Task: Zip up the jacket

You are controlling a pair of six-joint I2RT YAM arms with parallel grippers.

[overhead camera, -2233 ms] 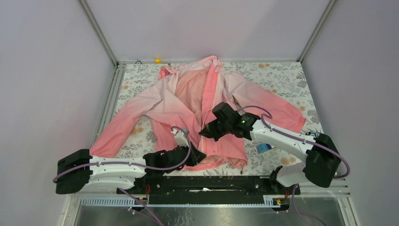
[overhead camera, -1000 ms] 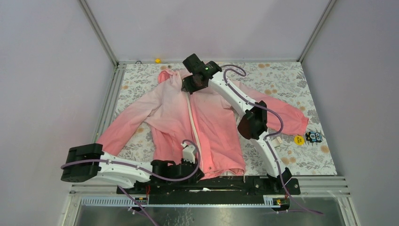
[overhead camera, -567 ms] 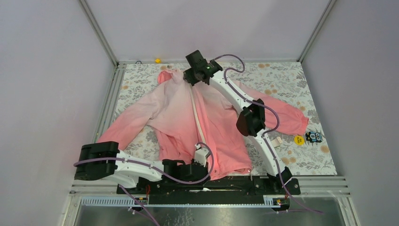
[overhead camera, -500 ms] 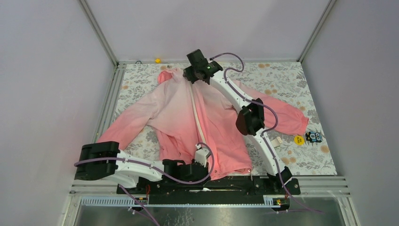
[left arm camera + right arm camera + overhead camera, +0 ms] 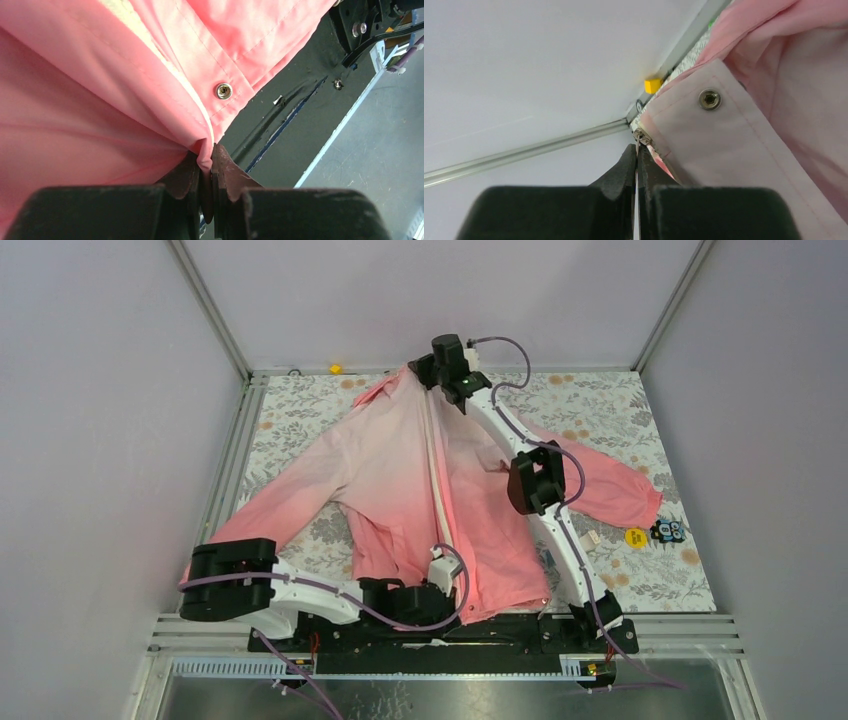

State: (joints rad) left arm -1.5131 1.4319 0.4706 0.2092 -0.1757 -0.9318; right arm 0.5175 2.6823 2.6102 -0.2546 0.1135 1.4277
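Note:
The pink jacket (image 5: 390,470) lies front-up on the floral table, its white zipper (image 5: 436,475) running closed from hem to collar. My left gripper (image 5: 443,585) is shut on the jacket's hem by the zipper's bottom end; in the left wrist view (image 5: 206,161) a pinch of coral fabric sits between its jaws, next to a metal snap (image 5: 223,90). My right gripper (image 5: 428,368) is at the collar by the back wall, shut on the zipper pull (image 5: 638,137), with a collar snap (image 5: 709,99) beside it.
A yellow disc (image 5: 634,536) and a small dark toy (image 5: 668,530) lie at the right edge of the table. A small yellow block (image 5: 335,368) sits on the back rail, also in the right wrist view (image 5: 653,84). Walls close the table on three sides.
My right gripper ran the zipper pull from mid-jacket up to the collar, then moved on toward the back wall, pulling the zipper taut. My left gripper drew the hem down toward the table's front edge, keeping hold.

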